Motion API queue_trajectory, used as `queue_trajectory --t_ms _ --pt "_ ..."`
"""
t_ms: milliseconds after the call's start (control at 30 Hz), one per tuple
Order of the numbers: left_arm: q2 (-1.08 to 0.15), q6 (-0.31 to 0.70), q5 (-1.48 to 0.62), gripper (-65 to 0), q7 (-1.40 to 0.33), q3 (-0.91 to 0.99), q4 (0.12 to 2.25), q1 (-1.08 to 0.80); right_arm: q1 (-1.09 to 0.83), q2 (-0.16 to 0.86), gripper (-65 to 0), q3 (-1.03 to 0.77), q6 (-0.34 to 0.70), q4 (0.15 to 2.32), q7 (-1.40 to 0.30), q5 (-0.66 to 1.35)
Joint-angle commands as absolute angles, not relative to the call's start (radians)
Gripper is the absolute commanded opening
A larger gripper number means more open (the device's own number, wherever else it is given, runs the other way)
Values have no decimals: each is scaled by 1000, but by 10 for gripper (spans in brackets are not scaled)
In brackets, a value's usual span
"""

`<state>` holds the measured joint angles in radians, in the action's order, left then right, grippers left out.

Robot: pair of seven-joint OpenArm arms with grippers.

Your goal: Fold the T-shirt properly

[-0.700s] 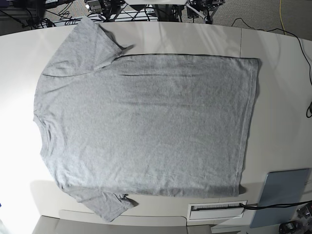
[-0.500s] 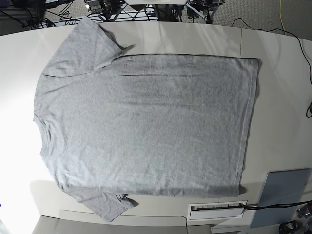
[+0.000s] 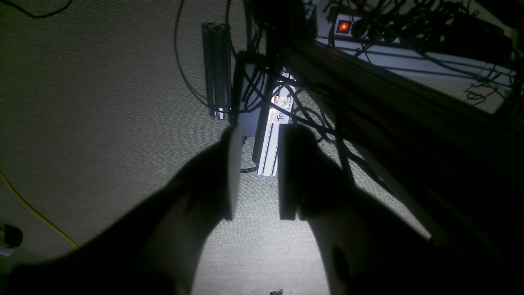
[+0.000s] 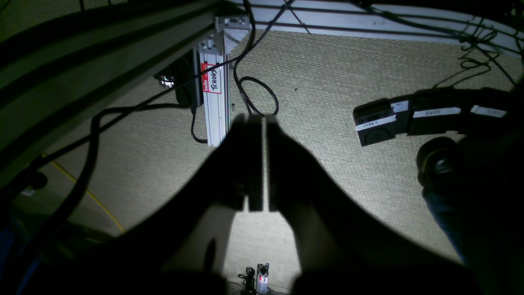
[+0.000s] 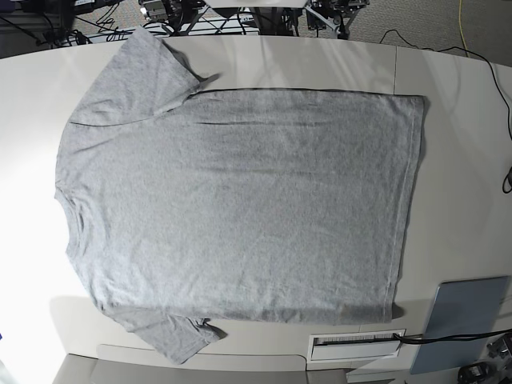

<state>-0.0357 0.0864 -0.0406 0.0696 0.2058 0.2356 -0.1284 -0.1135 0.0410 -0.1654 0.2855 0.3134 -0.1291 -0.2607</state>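
Observation:
The heather-grey T-shirt lies flat and spread out on the white table. Its plain side faces up, and no lettering shows. The crew neck is at the left and the hem at the right. One sleeve lies at the back left, the other at the front left. Neither gripper is over the table. My left gripper hangs over carpet floor, open and empty. My right gripper also hangs over carpet, its fingers pressed together with nothing between them.
A flat grey-blue pad lies at the table's front right, next to a white slotted plate. Arm mounts and cables sit along the back edge. Aluminium frame legs, cables and a lit power strip are under the table.

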Motion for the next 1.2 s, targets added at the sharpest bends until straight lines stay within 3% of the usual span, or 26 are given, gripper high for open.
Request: queue_trajectory --t_ms 0,467,733,833,1000,1167 --pt "-34 94 -36 -479 76 205 239 -133 -114 45 -624 -164 291 319 -118 -255" --pt "-34 94 40 -479 70 205 258 -153 -124 69 -623 -164 293 319 -139 -255" --pt "-35 113 68 -479 -52 205 483 -290 -181 119 -624 -164 302 330 -146 -154" --pt "-35 132 67 -479 -103 205 622 -372 -235 149 -624 -164 376 395 -181 -133" --pt "-51 159 -7 -479 -181 205 891 -534 -378 205 -624 -164 608 608 -346 -35" --pt "-104 238 -57 -480 -221 205 1169 -707 -575 274 -624 -165 647 886 -384 68"
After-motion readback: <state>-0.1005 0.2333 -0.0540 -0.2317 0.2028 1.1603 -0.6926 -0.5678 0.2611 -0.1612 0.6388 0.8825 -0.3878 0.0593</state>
